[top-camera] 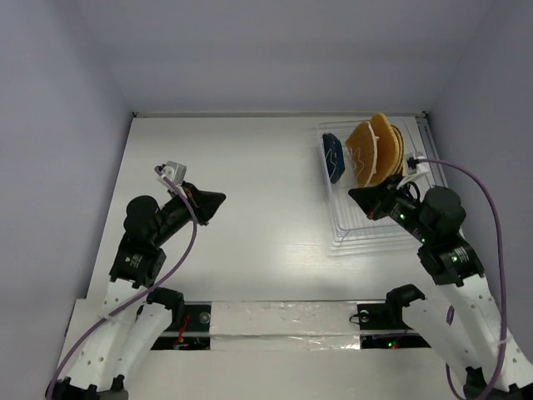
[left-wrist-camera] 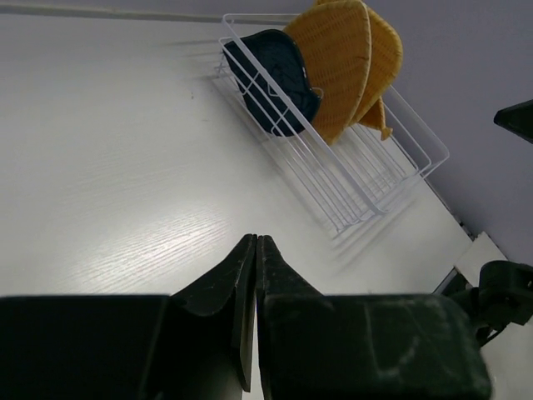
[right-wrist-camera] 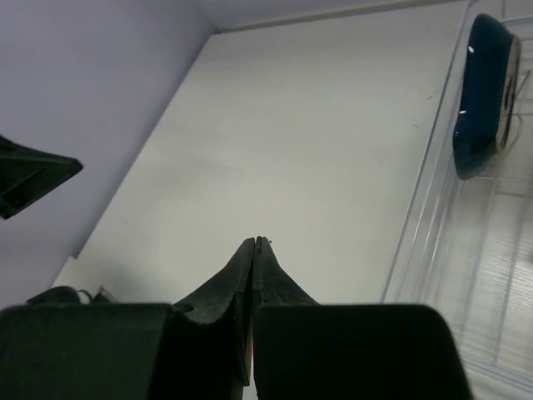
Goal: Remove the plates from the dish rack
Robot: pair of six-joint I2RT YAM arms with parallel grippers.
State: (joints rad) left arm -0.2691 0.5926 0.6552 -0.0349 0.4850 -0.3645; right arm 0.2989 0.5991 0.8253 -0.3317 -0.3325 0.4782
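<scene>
The clear dish rack point(top-camera: 379, 225) stands at the table's right back. Orange-tan plates point(top-camera: 373, 150) stand upright in its far end, with the dark blue plate point(top-camera: 334, 157) in front at their left. In the left wrist view the rack point(left-wrist-camera: 366, 179), the blue plate point(left-wrist-camera: 275, 79) and the orange plates point(left-wrist-camera: 346, 58) show at the top. The right wrist view shows the blue plate point(right-wrist-camera: 483, 92) and the rack's edge point(right-wrist-camera: 425, 208). My left gripper point(top-camera: 223, 198) is shut and empty over the table's left middle. My right gripper point(top-camera: 351, 194) is shut and empty over the rack's left rim, near the plates.
Pale walls close in the white table point(top-camera: 250, 175) on the left, back and right. A taped strip point(top-camera: 283, 317) runs along the near edge between the arm bases. A purple cable point(top-camera: 483, 192) loops off the right wrist.
</scene>
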